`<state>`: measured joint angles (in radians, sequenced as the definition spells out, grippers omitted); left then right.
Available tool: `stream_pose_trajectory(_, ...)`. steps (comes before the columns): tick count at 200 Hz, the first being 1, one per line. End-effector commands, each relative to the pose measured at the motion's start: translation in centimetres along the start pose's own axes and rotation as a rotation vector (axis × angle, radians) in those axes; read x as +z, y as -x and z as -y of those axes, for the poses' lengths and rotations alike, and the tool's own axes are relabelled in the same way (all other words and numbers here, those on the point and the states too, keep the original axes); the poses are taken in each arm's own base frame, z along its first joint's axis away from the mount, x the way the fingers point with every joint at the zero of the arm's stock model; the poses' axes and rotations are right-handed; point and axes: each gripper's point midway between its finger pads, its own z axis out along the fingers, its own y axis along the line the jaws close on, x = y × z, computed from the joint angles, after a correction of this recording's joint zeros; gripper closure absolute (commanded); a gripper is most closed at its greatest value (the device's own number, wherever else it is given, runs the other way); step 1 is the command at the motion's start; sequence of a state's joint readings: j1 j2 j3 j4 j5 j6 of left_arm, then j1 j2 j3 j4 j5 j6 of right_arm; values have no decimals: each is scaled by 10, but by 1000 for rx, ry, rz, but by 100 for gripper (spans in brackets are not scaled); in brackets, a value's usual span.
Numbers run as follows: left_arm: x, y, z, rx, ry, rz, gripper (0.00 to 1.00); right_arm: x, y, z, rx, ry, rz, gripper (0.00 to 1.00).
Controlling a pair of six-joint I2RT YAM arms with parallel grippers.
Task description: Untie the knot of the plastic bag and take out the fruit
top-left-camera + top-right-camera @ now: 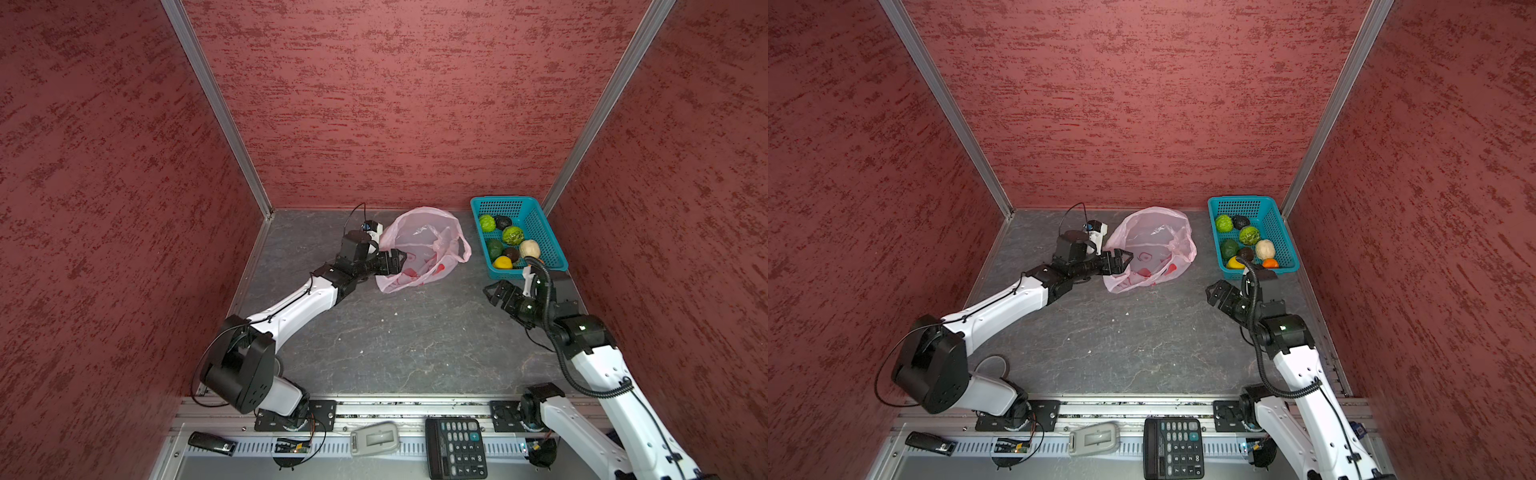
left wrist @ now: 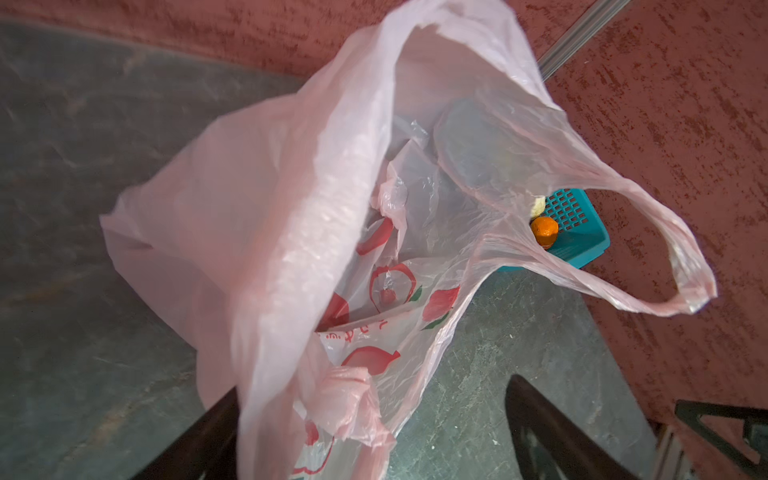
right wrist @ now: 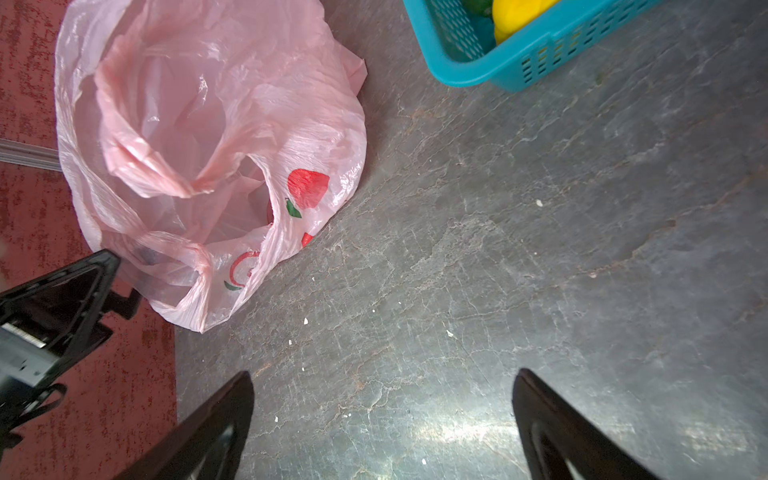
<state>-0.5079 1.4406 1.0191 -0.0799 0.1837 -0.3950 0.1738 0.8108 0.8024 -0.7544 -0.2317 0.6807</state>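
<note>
**Bag open, fruit out: free the L claw cleanly**

Plastic bag lay slumped on desk nr back wall. Mouth was wide, handle loop loose, no knot seen, only red print inside. Fruit sat in teal basket, apart from bag. Prob. last step was letting go. Film lay draped between jaws of L claw, so best back out straight w/o dragging bag. L arm was stretched fwd, jaws apart at bag's edge. R arm was bent, R claw apart & empty over bare desk nr basket.
</note>
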Motion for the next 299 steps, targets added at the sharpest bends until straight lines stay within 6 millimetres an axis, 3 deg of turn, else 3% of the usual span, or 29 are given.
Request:
stream_pose_trajectory(1, -17, 0, -2, 38, 57, 20, 0, 7, 4, -1, -35, -3, 14, 2)
stream_pose_trajectory(39, -55, 0, -4, 53, 118, 70, 0, 18, 13, -4, -99, 0, 22, 2)
stream_pose_trajectory(71, -92, -9, -17, 68, 180, 105, 0, 28, 23, -14, -203, 36, 41, 2)
stream_pose_trajectory(115, -135, -31, -53, 74, 278, 127, 0, 45, 50, -20, -344, 30, 106, 2)
stream_pose_trajectory(145, -153, -31, -79, 109, 350, 180, 0, 54, 77, -13, -389, 15, 193, 2)
stream_pose_trajectory(206, -150, -19, -133, 178, 435, 270, 0, 70, 124, 31, -445, -101, 371, 1)
stream_pose_trajectory(248, -142, -16, -169, 189, 478, 313, 0, 78, 140, 64, -476, -167, 516, 2)
stream_pose_trajectory(299, -130, 2, -199, 240, 507, 415, 0, 85, 150, 77, -536, -170, 652, 2)
